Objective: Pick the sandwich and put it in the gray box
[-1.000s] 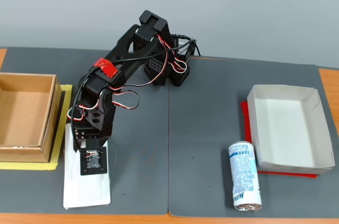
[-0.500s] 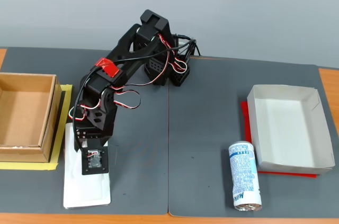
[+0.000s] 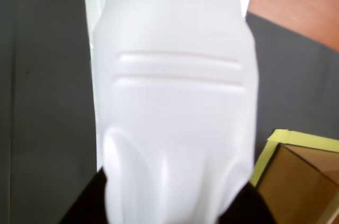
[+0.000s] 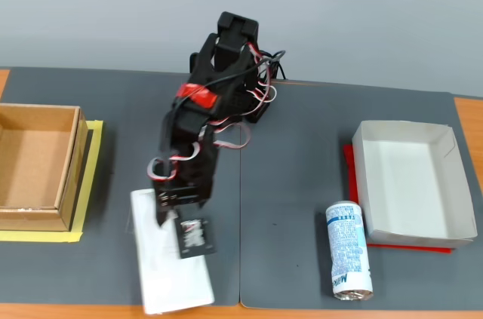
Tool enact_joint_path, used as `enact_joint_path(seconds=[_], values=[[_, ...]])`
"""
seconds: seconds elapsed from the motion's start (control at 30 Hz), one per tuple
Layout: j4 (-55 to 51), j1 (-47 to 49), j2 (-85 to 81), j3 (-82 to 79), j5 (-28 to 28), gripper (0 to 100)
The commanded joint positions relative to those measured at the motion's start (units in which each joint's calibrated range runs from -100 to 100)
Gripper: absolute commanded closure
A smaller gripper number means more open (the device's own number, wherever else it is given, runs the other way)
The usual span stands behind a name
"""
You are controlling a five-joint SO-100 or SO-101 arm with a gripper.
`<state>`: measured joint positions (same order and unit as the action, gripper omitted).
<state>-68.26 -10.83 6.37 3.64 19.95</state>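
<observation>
In the wrist view the frame is filled by the sandwich (image 3: 172, 107), a white wrapped package with two pressed ridges across it, blurred by closeness. Dark gripper parts are seen at the bottom edge on either side of it; the jaws are pinching the wrapper. To the right, a corner of the brown box (image 3: 299, 181) on yellow tape (image 3: 273, 147) is seen, with the dark gray mat (image 3: 42, 102) behind.

In the fixed view the sandwich (image 4: 170, 277) is seen at the near edge of the mat (image 4: 302, 183), tilted slightly, its near end close to the mat's front edge. Its far end is covered by the gripper (image 4: 170, 217) of the black arm (image 4: 215, 100), which is bent down over it from the back of the table. The fingers are hidden under the arm's body, but the gripper is closed on the sandwich and holds it; whether it is raised off the mat cannot be told.

Further right, near the front edge, a blue-and-white can (image 4: 348, 261) is seen lying on its side. Just beside it stands the gray box (image 4: 445, 237), a shallow pale tray on a red sheet (image 4: 349, 170) — well apart from the sandwich and with nothing seen inside.

At the left edge the brown box (image 4: 68, 164) is seen on its yellow tape (image 4: 92, 176), open at the top. The arm's base is set at the far middle of the table, against a plain gray wall (image 4: 362, 10).
</observation>
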Motion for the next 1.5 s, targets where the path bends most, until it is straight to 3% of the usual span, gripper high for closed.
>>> enact_joint_path(seconds=[0.0,0.53,1.23,1.47], values=[[-1.3,2.7,-7.4,1.5,-1.0,98],[-5.5,18.6,-24.6,1.7,-4.3,98],[-4.6,47.4,-34.9,7.9,-19.1,98],[3.3,56.0,-32.0,9.3,-22.0,98]])
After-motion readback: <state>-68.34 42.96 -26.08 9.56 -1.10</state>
